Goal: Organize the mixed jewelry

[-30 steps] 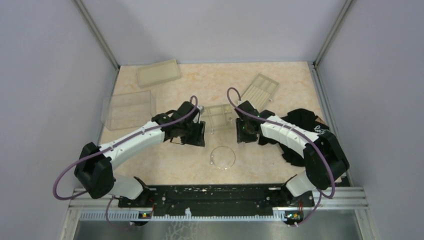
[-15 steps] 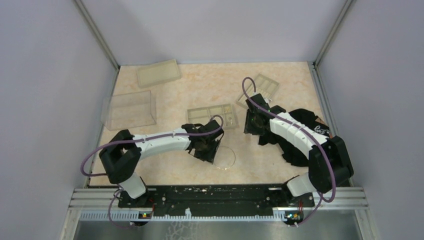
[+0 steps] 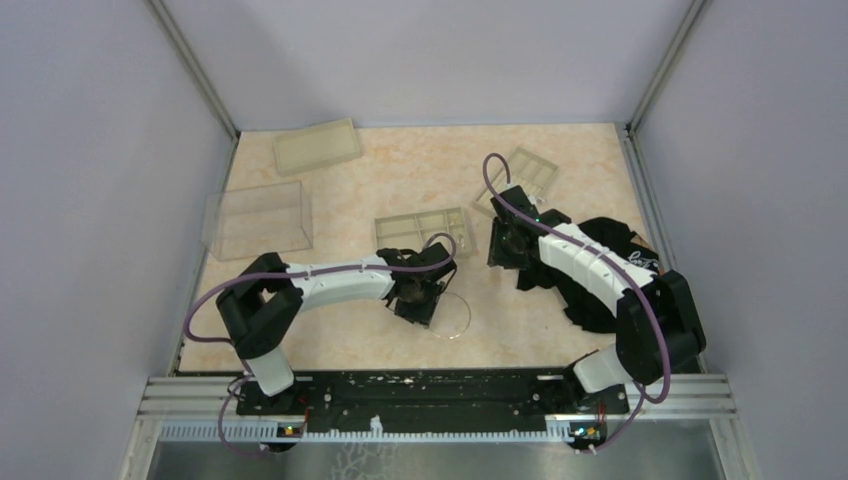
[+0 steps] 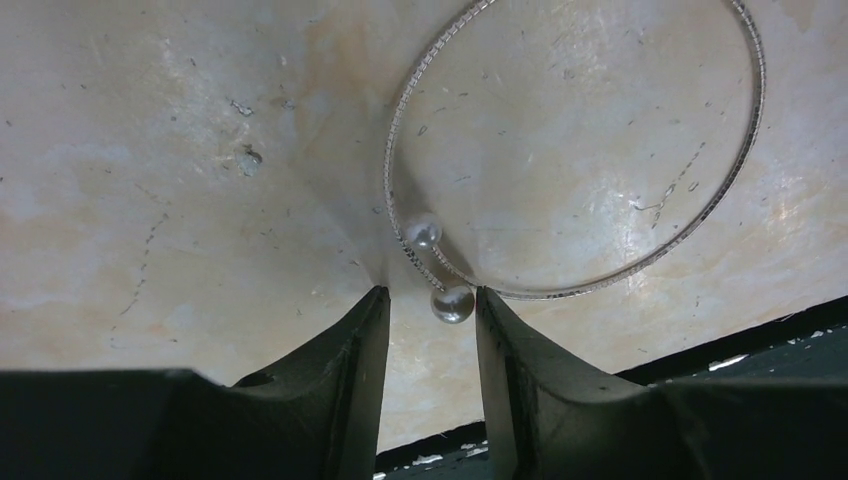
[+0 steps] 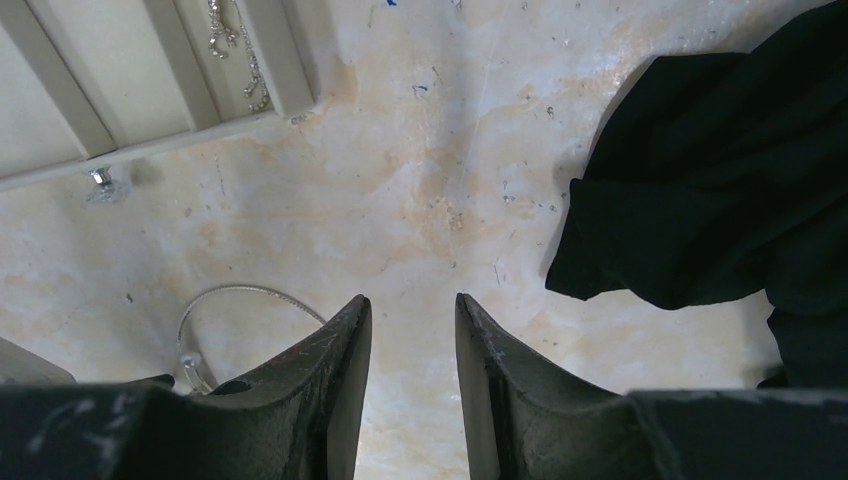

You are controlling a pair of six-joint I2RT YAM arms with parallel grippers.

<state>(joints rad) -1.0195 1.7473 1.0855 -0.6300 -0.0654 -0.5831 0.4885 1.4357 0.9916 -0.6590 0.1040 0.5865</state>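
Marbled beige tabletop (image 3: 350,340) is enclosed by pale grey walls. Near its front middle a thin silver hoop (image 3: 468,314) is laid flat on the bare surface, apart from every tray. In the left wrist view the hoop (image 4: 760,90) is seen as an unclosed ring whose two ends are tipped with small silver beads (image 4: 423,233).

The left gripper (image 3: 420,300) is lowered at the hoop's left edge. Its fingers (image 4: 350,370) are held slightly apart, and the lower bead (image 4: 452,303) is caught in the gap between the tips. Whether either tip is touching the bead cannot be told. The rest of the wire is left outside the left gripper (image 4: 430,305), curving away over the table.

The right gripper (image 3: 505,245) is poised over bare tabletop between a divided tray (image 3: 425,230) and a black cloth (image 3: 600,270). Its fingers (image 5: 330,380) are parted with nothing held between them. In the right wrist view a fine silver chain (image 5: 235,40) is seen in one compartment of the tray (image 5: 100,90), and a tiny stud (image 5: 100,182) is seen on the table just beside the tray's wall. Part of the hoop (image 5: 250,291) is visible at lower left, and the cloth (image 5: 720,180) is bunched at the right.
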